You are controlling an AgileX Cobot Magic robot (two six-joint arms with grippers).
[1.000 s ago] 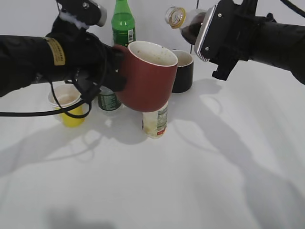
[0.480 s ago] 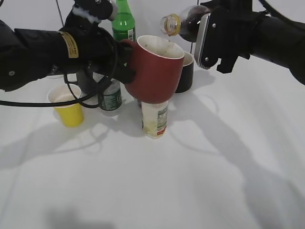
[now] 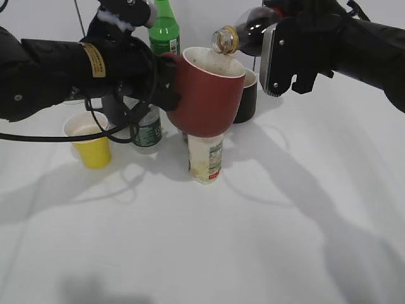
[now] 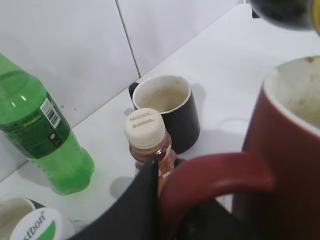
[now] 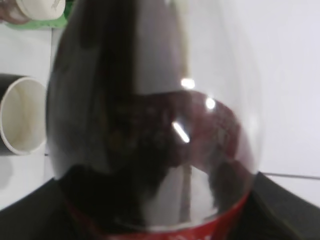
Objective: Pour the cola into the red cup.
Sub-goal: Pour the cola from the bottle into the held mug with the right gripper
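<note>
My left gripper (image 3: 166,88) is shut on the handle of the red cup (image 3: 209,95) and holds it tilted in the air above a small sauce bottle. The cup's handle and rim also show in the left wrist view (image 4: 280,165). My right gripper (image 3: 278,47) is shut on the cola bottle (image 3: 243,35), tipped sideways with its yellow-ringed open mouth just over the cup's rim. The dark cola fills the right wrist view (image 5: 150,125). No stream of cola is visible.
A green bottle (image 3: 164,28) stands behind the cup. A black mug (image 3: 245,95) sits behind right. A yellow paper cup (image 3: 88,139) stands at left. A capped bottle (image 3: 147,130) stands beside it. A small sauce bottle (image 3: 205,158) stands under the cup.
The left arm moved the red cup slightly right a second ago, then held. The right arm brought the cola bottle's mouth down and left, over the cup's rim.
</note>
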